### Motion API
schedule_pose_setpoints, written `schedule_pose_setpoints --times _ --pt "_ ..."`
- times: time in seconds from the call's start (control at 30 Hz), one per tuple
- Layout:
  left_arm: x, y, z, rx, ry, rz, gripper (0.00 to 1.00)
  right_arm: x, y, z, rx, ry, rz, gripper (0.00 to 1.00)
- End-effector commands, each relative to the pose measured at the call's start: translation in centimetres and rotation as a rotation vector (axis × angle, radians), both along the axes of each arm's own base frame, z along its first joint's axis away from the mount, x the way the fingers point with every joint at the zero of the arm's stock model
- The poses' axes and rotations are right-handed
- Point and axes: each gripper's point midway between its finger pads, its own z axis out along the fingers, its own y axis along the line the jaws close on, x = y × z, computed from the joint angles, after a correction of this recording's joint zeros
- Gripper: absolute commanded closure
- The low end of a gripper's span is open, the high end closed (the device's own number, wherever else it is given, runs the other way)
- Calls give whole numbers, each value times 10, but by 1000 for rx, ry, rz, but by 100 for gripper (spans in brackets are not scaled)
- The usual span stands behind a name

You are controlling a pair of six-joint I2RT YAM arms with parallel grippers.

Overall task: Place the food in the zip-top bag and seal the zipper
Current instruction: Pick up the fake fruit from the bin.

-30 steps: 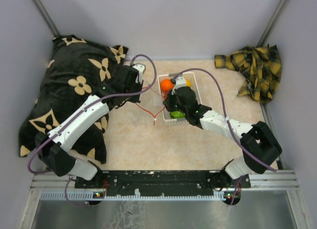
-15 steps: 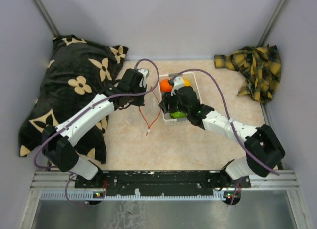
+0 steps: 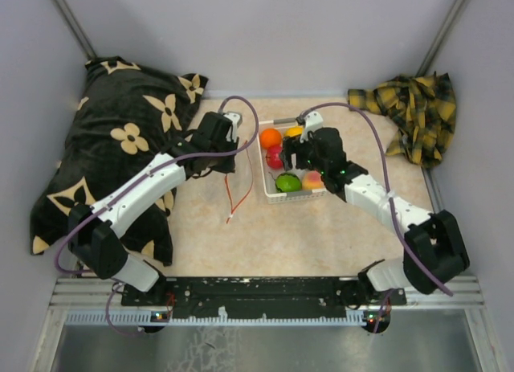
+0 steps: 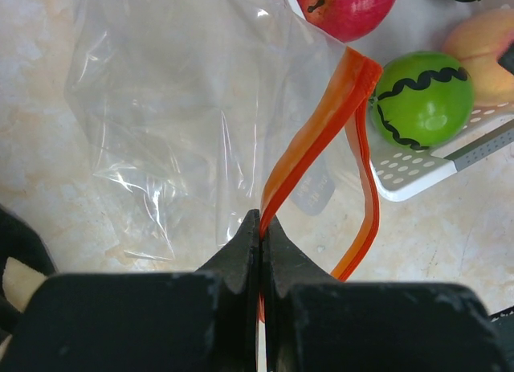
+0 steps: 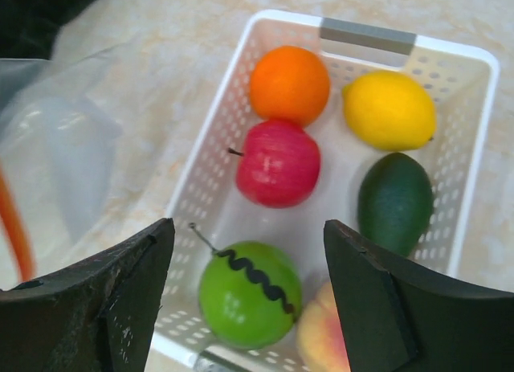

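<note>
The clear zip-top bag (image 4: pixel 177 107) hangs over the table just left of the white basket (image 5: pixel 210 151). My left gripper (image 4: pixel 263 227) is shut on its red-orange zipper (image 4: pixel 317 139), and the strip's two halves stand slightly apart. From above, the zipper (image 3: pixel 233 191) trails down from the left gripper (image 3: pixel 228 157). The food lies in the basket: orange (image 5: pixel 289 83), lemon (image 5: pixel 389 109), apple (image 5: pixel 278 163), avocado (image 5: pixel 395 202), lime (image 5: pixel 250 294) and peach (image 5: pixel 321 336). My right gripper (image 5: pixel 247 235) hovers open above the lime, holding nothing. It shows over the basket (image 3: pixel 273 197) in the top view too.
A black pillow with tan flowers (image 3: pixel 112 139) fills the left side, under the left arm. A yellow plaid cloth (image 3: pixel 414 107) is bunched in the far right corner. Grey walls close in the table on three sides.
My right gripper has opened, let go of the bag's edge and drawn back to the right over the basket. The zipper loop has narrowed and now hangs from the left gripper alone.
</note>
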Motion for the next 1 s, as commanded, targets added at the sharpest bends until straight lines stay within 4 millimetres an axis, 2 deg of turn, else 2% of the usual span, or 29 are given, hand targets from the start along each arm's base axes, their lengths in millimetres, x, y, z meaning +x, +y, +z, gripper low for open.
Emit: schedule_pose_setpoints --times 0.0,0.13,0.2,0.3,0.4,0.43,0.57,0.97 --pt "0 -6 -7 -18 15 -11 100 32 -20 -8 -173 -32 -77 24" --pt "0 -6 -6 -17 13 -11 100 53 -33 -30 -305 -5 -141 21" --pt "0 -6 -6 -18 14 -11 100 61 -32 -40 -354 5 -127 20" --pt "0 -6 -8 -18 18 -13 100 65 -18 -50 -374 0 -31 18" --pt "-1 -7 -8 -20 20 -17 100 65 -1 -46 -355 -57 72 11" --pt "-1 -7 -8 -20 20 -17 100 67 3 -56 -363 -52 95 8" --pt "0 -7 -7 -20 18 -16 100 76 14 -68 -380 -54 151 3" --pt "-1 -8 -8 -23 23 -20 100 102 23 -101 -409 -31 139 1"
